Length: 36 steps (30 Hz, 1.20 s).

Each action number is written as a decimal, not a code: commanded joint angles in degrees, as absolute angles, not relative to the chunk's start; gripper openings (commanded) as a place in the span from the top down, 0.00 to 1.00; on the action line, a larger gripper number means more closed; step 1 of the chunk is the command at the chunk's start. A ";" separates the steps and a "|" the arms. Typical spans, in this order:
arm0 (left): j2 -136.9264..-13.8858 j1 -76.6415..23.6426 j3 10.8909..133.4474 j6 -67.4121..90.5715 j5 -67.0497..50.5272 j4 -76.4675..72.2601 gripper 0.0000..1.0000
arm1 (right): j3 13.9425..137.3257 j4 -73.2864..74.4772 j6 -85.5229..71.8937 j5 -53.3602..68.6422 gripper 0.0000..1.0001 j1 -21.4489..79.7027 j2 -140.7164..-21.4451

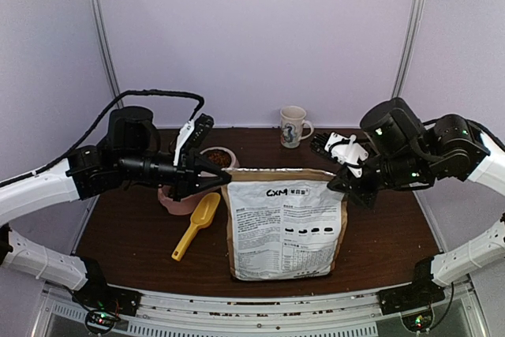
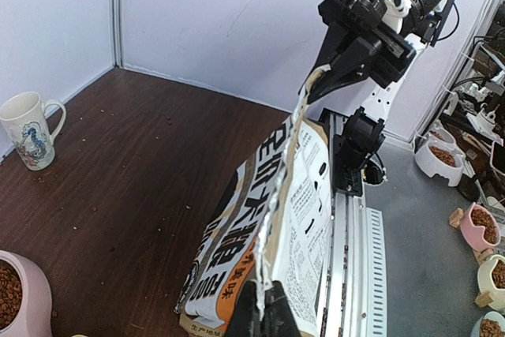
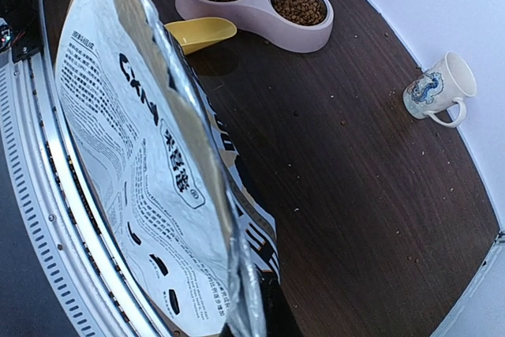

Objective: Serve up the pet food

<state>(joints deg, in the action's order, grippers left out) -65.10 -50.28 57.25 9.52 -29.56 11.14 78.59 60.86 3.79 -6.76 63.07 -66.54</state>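
Seemingly opening the bag (image 1: 286, 226), centre frame, clamped at top corners by left gripper (image 1: 224, 182) and right gripper (image 1: 340, 185); next, spread evenly.

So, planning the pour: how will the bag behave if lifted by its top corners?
Likely floppy: the top edge of the bag ripples between the left gripper and right gripper. Its fuller lower half suggests weight, so it may sag. The shiny film could slip in a pinch.
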 commanded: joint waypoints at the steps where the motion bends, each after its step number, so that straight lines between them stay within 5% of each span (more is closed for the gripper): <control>1: -61.20 -47.82 58.09 8.92 -28.15 7.38 1.00 | 77.32 71.55 3.08 -15.00 1.00 61.36 -65.04; 7: -61.14 -47.47 57.74 8.87 -28.31 7.32 1.00 | 77.89 71.87 2.65 -16.42 0.91 61.28 -64.53; 12: -61.42 -47.35 57.66 8.95 -28.64 7.14 1.00 | 77.86 71.98 2.47 -16.41 1.00 61.24 -64.11; 19: -61.35 -47.22 57.63 8.89 -28.68 7.21 1.00 | 78.35 71.15 2.66 -15.24 1.00 61.25 -63.57; 24: -61.39 -47.20 57.61 8.94 -28.79 7.48 1.00 | 78.83 71.28 2.55 -15.13 0.89 61.13 -62.75; 27: -61.60 -47.20 57.69 8.97 -29.04 7.47 1.00 | 78.73 70.90 2.55 -14.20 1.00 61.13 -62.26; 34: -62.11 -47.11 58.51 8.98 -28.79 8.18 1.00 | 78.51 68.91 2.90 -12.16 1.00 61.11 -61.49; 36: -62.23 -47.11 59.06 8.99 -28.67 8.85 0.89 | 78.65 68.16 2.90 -11.68 0.93 61.16 -61.20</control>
<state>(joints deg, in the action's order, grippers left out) -64.49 -49.06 56.88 9.50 -30.22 11.53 78.50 65.32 3.27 -8.84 62.22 -64.01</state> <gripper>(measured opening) 0.019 0.023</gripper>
